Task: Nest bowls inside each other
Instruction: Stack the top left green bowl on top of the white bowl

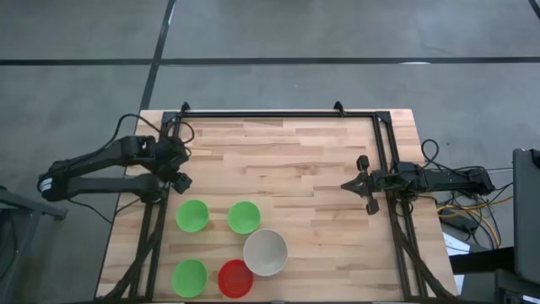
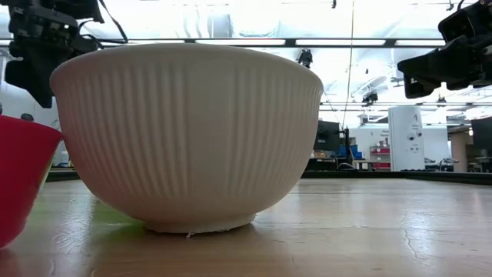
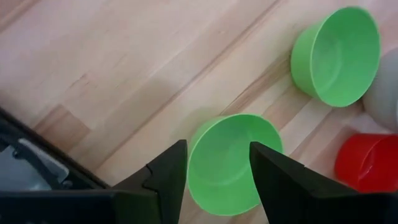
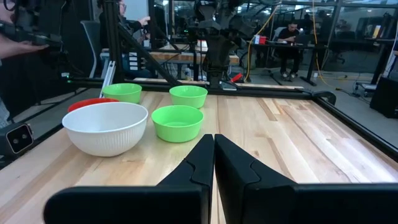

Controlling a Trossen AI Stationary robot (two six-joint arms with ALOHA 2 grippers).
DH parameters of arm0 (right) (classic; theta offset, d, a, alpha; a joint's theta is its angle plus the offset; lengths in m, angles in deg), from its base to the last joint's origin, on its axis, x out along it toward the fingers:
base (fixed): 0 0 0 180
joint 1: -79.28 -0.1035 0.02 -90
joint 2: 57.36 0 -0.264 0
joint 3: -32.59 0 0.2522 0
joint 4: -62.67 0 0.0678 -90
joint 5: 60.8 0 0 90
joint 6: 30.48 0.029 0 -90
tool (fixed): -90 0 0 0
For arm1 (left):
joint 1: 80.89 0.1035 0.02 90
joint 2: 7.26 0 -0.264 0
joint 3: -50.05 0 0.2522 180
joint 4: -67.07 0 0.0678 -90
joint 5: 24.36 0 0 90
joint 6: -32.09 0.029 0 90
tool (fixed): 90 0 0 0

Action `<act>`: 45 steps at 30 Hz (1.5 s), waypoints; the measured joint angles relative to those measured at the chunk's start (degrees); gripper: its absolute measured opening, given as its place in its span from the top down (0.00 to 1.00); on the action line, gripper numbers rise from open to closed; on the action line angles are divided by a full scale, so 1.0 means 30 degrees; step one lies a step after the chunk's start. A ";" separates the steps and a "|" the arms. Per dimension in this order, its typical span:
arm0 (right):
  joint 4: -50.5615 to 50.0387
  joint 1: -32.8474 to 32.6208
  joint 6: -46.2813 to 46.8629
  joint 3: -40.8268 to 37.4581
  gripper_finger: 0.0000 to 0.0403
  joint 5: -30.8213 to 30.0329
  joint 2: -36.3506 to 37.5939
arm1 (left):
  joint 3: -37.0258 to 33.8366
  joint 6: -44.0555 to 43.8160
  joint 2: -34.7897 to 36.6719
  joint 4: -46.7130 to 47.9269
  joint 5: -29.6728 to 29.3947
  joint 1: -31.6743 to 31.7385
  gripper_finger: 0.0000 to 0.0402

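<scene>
the high view is looking straight down on the whole table (image 1: 321,160). the low view is sitting at tabletop level, pressed close to the white bowl (image 2: 188,131) (it is also showing in both wrist views, which are facing the bowls).

Three bowls are bright green (image 1: 192,214) (image 1: 243,216) (image 1: 189,277), one bowl is red (image 1: 235,279), and the biggest bowl is off-white (image 1: 266,252) — its outer wall has thin vertical ribs. The table (image 1: 295,152) is light wood with a plank pattern — its frame (image 1: 278,113) is black. Both arms are dark.
</scene>
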 joint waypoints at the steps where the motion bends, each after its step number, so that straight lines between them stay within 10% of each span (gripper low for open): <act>1: 0.0000 -0.0007 -0.0007 0.0001 0.98 0.0000 0.0003 | -0.0157 0.0325 -0.0058 -0.0269 0.0066 0.0000 0.55; 45: 0.0000 -0.0006 -0.0007 -0.0003 0.98 0.0000 -0.0004 | -0.5816 0.0434 -0.0121 -0.6469 0.2292 0.0007 0.55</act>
